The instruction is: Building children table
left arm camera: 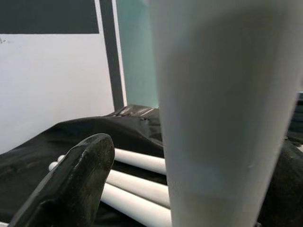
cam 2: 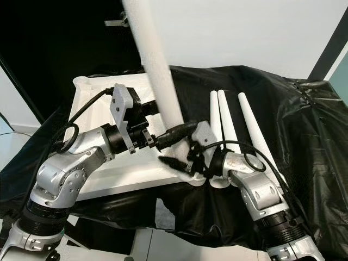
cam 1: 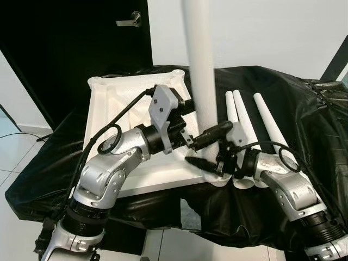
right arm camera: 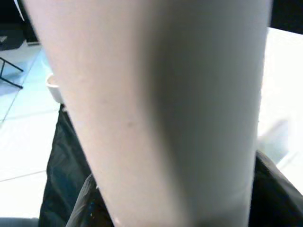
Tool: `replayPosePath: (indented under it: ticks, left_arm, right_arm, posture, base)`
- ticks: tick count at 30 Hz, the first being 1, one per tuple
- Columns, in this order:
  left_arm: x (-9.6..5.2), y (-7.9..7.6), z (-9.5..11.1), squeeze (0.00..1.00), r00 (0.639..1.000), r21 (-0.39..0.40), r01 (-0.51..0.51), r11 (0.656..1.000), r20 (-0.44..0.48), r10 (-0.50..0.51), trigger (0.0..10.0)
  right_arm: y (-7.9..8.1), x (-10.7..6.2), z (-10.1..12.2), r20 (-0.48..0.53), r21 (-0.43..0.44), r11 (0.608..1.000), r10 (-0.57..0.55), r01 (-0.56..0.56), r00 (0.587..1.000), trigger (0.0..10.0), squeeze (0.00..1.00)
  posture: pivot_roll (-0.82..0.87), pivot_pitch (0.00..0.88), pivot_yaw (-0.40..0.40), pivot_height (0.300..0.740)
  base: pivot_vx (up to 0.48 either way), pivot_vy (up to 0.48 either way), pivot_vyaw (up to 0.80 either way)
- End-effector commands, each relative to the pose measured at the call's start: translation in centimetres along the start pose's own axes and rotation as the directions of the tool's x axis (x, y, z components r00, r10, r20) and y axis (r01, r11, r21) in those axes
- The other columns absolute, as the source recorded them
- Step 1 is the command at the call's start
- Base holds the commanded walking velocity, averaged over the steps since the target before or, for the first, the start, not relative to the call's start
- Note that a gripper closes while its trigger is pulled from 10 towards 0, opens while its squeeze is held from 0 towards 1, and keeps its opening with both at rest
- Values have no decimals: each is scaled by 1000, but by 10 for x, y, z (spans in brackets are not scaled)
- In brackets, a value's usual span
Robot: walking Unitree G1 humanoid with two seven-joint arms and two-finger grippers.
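Fitting tall white tapered table leg (cam 1: 202, 76) upright into near-right corner of white upturned tabletop (cam 1: 117, 103), frame centre | left gripper (cam 1: 191, 142) open around leg higher up, right gripper (cam 1: 209, 147) clenched on leg base | risk: leg tilts/cross-threads if grips fight, top slides on black sheet (cam 1: 304, 103) | 3 spare white legs (cam 1: 261, 122) right of centre

White: upright leg (cam 1: 200, 70), 3 spare legs (cam 1: 247, 128), tabletop (cam 1: 117, 103). Glossy black cloth (cam 1: 293, 109). Arms silver, fingers (cam 1: 215, 130) black.
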State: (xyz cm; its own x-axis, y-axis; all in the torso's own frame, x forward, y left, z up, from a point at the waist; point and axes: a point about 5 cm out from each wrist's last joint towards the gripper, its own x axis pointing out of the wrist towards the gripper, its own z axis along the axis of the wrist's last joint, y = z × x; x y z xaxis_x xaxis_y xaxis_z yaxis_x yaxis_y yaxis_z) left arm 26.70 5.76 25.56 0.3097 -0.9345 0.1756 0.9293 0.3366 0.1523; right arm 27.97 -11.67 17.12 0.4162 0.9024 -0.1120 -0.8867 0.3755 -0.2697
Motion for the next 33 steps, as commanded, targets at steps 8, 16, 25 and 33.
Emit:
replayPosePath:
  ticks: [8,16,25,33]
  left_arm:
    - [-3,-4,13,0,978,-81,208,975,25,-207,0]
    - [-3,-2,14,0,980,-90,200,976,36,-198,0]
    - [3,-3,15,0,993,-70,119,990,3,-119,10000]
    - [9,2,15,0,1000,-53,-3,999,-12,2,10000]
  right_arm:
    - [-5,-2,2,-23,-35,999,37,-37,999,10000,0]
    - [-8,-1,3,-19,-43,999,28,-29,999,10000,0]
    - [-13,0,6,20,-37,997,-63,64,998,10000,792]
    - [-16,5,8,47,-9,986,-169,169,985,10000,894]
  posture:
    - [45,0,0,740]
    - [45,0,1,740]
    - [45,0,0,740]
    - [46,0,-2,740]
  base:
    - [0,0,0]
    - [0,0,0]
    - [0,0,0]
    - [0,0,0]
